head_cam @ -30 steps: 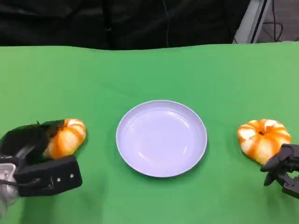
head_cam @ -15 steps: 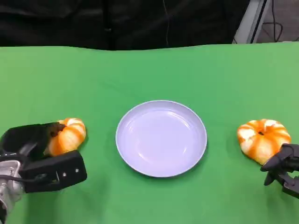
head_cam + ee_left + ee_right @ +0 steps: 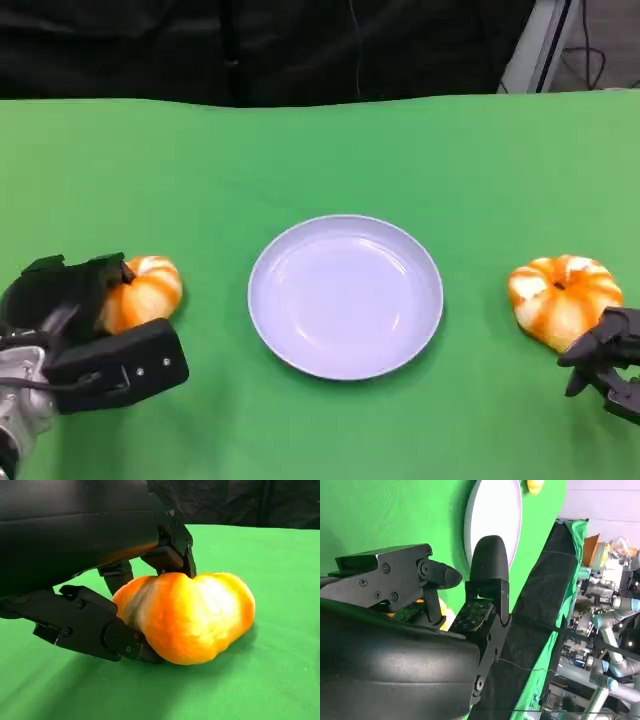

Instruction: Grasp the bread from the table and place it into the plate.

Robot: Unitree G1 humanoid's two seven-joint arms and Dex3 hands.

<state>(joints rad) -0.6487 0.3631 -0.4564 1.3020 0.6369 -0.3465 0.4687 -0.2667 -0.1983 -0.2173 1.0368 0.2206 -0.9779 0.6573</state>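
Two orange-and-white pumpkin-shaped breads lie on the green table. The left bread [image 3: 150,290] sits left of the white plate [image 3: 345,296]. My left hand [image 3: 75,335] wraps around it. In the left wrist view, one finger [image 3: 172,555] presses on top of the bread [image 3: 192,617] and the thumb [image 3: 95,630] lies against its lower side. The right bread [image 3: 563,298] rests right of the plate. My right hand [image 3: 605,365] lies just in front of it with fingers apart, holding nothing; the right wrist view shows those spread fingers [image 3: 487,570] and the plate [image 3: 495,520] beyond.
The green cloth [image 3: 330,150] covers the whole table, and a dark curtain hangs behind its far edge. In the right wrist view, robot arms and lab gear [image 3: 605,615] stand beyond the table.
My left hand has slid forward and closed around the left bread, its thumb now further right under it. The right hand, the plate and the right bread have not moved.
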